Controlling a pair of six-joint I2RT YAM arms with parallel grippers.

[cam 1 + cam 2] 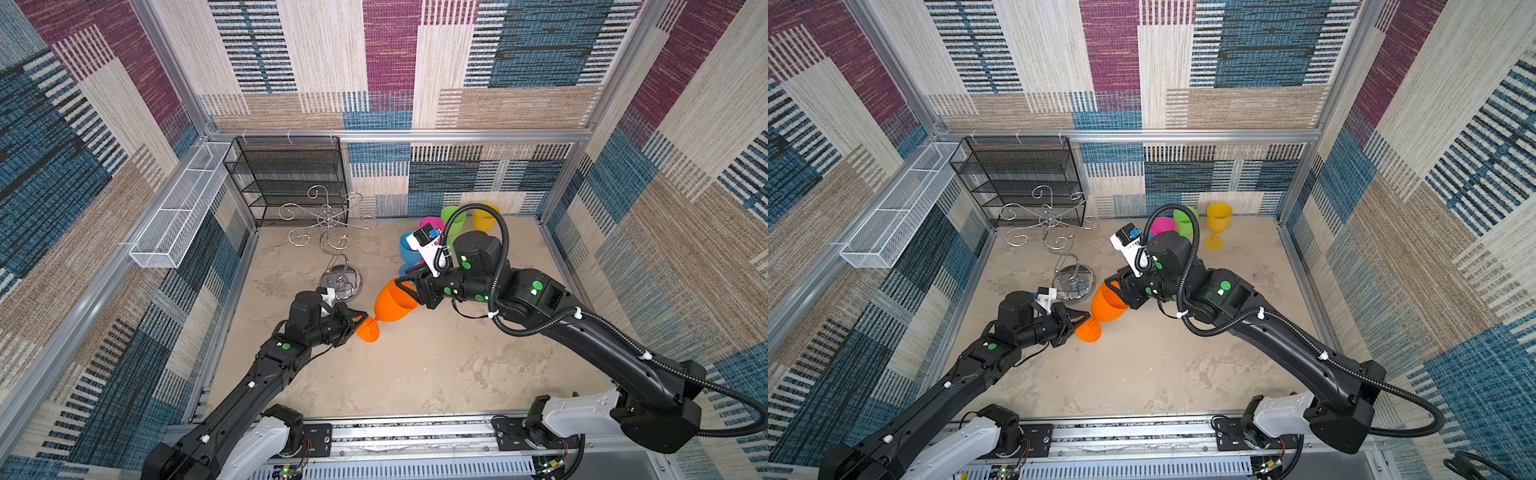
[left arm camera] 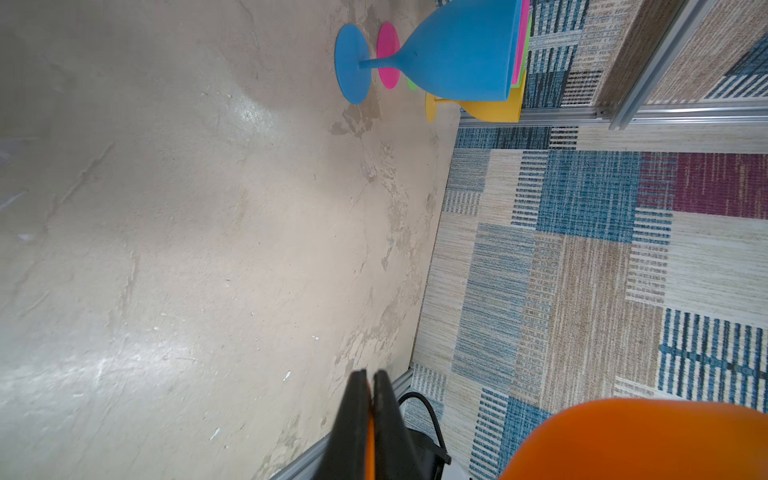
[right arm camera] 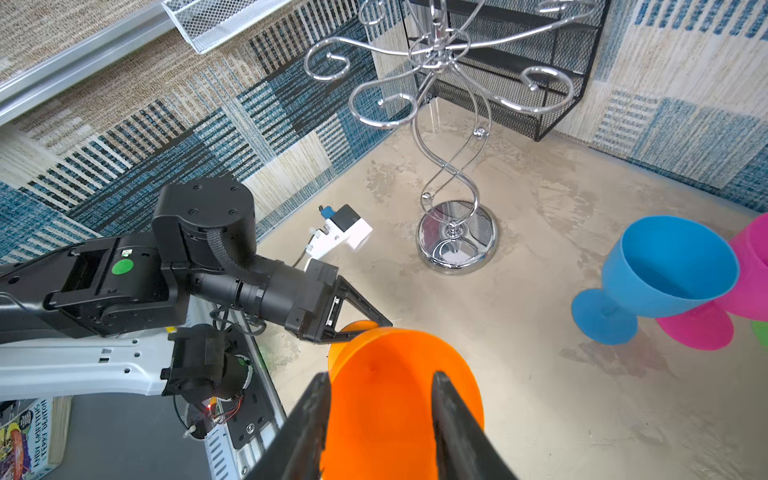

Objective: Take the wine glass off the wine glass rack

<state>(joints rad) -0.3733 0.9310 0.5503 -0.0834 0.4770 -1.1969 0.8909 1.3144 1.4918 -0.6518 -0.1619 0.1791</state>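
My left gripper [image 1: 362,318] is clamping fully closed on the foot of the orange wine glass [image 1: 392,305]. I am holding the glass tilted, with its foot pointing to seven o'clock and its bowl mouth to two o'clock in both top views. My right gripper [image 3: 380,377] is reaching in from three o'clock with its jaws standing roughly half apart at the bowl's rim. I cannot tell whether they are biting on the wall or only straddling it. The glass is sitting clear of the wine glass rack [image 1: 345,277], which is standing bare at eleven o'clock from it on the counter [image 1: 415,365]. So I am judging the lift-off done and a hand-over under way. Next, I reckon, the right side is going to need a sure hold on the bowl before the left lets go of the foot. The blue glass [image 3: 665,270] is standing upright near one o'clock.
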